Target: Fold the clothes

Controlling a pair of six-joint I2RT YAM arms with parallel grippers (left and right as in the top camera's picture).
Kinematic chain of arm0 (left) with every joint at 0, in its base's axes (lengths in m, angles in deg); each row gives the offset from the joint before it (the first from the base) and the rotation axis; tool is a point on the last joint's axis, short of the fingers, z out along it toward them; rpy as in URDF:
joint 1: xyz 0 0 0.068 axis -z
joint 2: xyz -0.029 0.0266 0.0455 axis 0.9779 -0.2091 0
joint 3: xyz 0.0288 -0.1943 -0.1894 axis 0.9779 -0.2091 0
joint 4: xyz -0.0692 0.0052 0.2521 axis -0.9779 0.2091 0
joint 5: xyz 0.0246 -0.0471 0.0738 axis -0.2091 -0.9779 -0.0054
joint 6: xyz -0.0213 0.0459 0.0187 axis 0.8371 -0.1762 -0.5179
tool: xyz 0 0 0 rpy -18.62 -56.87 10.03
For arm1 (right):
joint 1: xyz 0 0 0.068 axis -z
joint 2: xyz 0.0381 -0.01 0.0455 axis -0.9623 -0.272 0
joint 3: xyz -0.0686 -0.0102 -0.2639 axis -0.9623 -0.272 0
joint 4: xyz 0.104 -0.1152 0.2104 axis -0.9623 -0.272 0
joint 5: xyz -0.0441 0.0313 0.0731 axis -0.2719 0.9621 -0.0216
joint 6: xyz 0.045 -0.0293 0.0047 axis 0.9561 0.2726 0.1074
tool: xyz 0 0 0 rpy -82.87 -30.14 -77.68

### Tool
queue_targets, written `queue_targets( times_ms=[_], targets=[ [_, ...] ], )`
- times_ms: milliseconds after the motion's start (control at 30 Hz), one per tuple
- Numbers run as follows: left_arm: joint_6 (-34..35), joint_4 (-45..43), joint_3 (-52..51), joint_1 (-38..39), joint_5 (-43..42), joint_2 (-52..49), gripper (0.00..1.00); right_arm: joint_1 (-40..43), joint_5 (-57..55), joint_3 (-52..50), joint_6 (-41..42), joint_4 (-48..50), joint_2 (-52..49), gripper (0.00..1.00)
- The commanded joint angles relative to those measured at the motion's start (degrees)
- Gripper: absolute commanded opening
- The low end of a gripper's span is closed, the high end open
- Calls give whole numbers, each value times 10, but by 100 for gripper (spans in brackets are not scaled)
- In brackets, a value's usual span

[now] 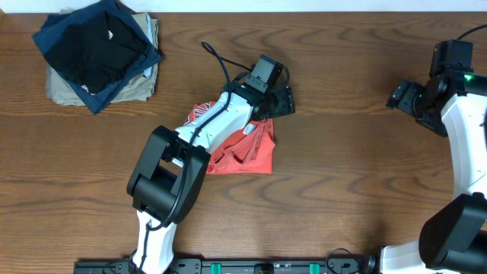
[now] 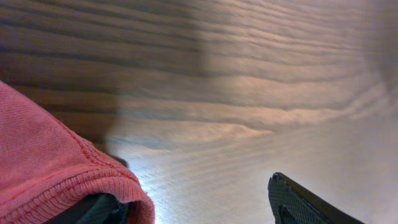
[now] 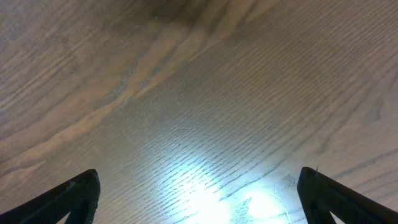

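Observation:
The coral-red T-shirt (image 1: 247,152) lies crumpled at the table's middle, with a bit of its white lettering showing at its upper left. My left arm reaches over it, and my left gripper (image 1: 278,99) is at the shirt's far right edge. In the left wrist view the jaws (image 2: 199,208) are wide apart, and the shirt's ribbed hem (image 2: 56,180) drapes over the left finger. The right finger is bare above the wood. My right gripper (image 1: 402,96) is far to the right, open and empty (image 3: 199,193) over bare table.
A stack of black, navy and khaki-beige garments (image 1: 99,49) sits at the back left corner. The wooden table (image 1: 342,175) is bare between the shirt and the right arm. A black cable (image 1: 221,65) runs along the left arm.

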Motion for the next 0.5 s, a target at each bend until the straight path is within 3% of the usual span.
queue_targets(
  times_ms=[0, 333, 467],
  targets=[
    [-14, 6, 26, 5, -24, 35, 74, 3, -6, 2, -1, 0, -1, 99],
    [-69, 102, 27, 6, -27, 121, 84, 3, -6, 2, -1, 0, -1, 99],
    [-80, 112, 26, 6, -66, 123, 88, 3, -6, 2, -1, 0, -1, 99]
  ],
)
